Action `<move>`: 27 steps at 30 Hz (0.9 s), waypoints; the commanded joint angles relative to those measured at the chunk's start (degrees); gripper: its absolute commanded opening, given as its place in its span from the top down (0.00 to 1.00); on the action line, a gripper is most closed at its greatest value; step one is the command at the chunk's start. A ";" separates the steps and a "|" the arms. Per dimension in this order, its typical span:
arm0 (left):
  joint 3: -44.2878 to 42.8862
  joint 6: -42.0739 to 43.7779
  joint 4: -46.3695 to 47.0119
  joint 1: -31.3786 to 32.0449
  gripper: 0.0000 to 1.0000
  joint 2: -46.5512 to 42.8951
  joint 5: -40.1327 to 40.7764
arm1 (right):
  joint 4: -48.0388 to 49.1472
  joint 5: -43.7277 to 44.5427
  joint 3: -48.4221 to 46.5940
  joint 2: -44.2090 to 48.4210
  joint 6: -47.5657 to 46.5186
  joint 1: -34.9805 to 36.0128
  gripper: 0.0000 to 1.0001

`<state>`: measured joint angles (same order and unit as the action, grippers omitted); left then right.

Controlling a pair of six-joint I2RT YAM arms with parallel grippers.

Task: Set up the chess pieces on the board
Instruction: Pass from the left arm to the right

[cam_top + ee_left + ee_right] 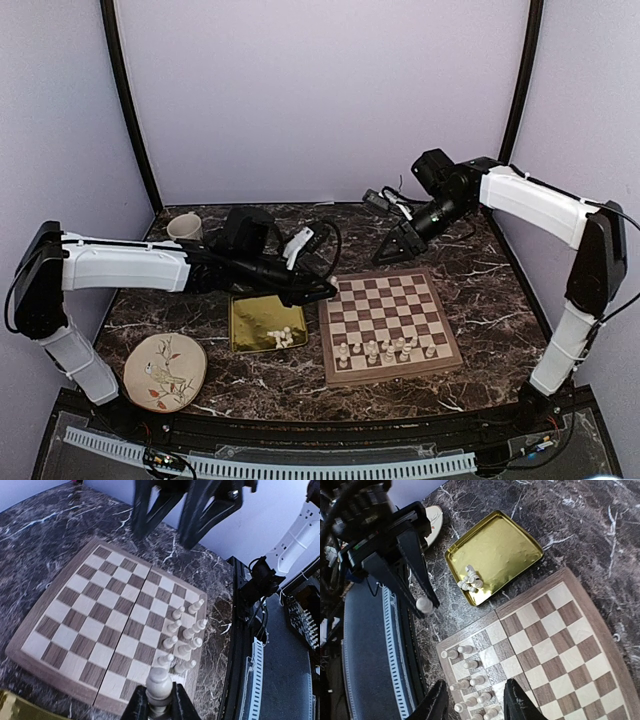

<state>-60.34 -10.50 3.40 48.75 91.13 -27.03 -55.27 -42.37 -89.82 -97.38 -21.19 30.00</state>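
We see the left gripper (pixel 159 705) clamped on one piece (pixel 159 682), raised by the left edge of the board (pixel 385 300).
Our right gripper (pixel 392 256) hangs over the board's far edge, fingers apart and holding nothing. More pieces (pixel 385 350) stand in the board's two nearest rows, well apart from both grippers. A small heap (pixel 283 337) lies in the gold tray (pixel 250 315) just left of the board. The table (pixel 480 290) is dark marble with white veins, with a bird plate (pixel 165 372) near left and a cup (pixel 185 227) far left. Pale lilac walls (pixel 320 100) surround it.
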 commanded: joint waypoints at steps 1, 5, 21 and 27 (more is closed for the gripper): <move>-1.39 2.17 13.29 1.22 0.93 2.98 -6.11 | -3.51 -8.49 -2.15 -3.65 3.39 -0.21 0.61; -3.57 2.23 15.19 1.60 0.92 5.78 -6.53 | -4.26 -11.42 -4.31 -5.62 4.18 0.13 0.58; -9.41 5.49 10.51 3.32 0.92 9.42 -4.30 | -6.37 -16.25 -5.43 -9.76 4.40 3.91 0.69; -9.14 5.75 10.50 3.63 0.92 9.33 -3.04 | -6.28 -16.08 -4.51 -9.62 4.54 4.14 0.83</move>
<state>-68.23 -5.96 13.39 51.90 100.84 -30.96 -61.28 -57.54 -94.02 -106.63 -16.73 33.45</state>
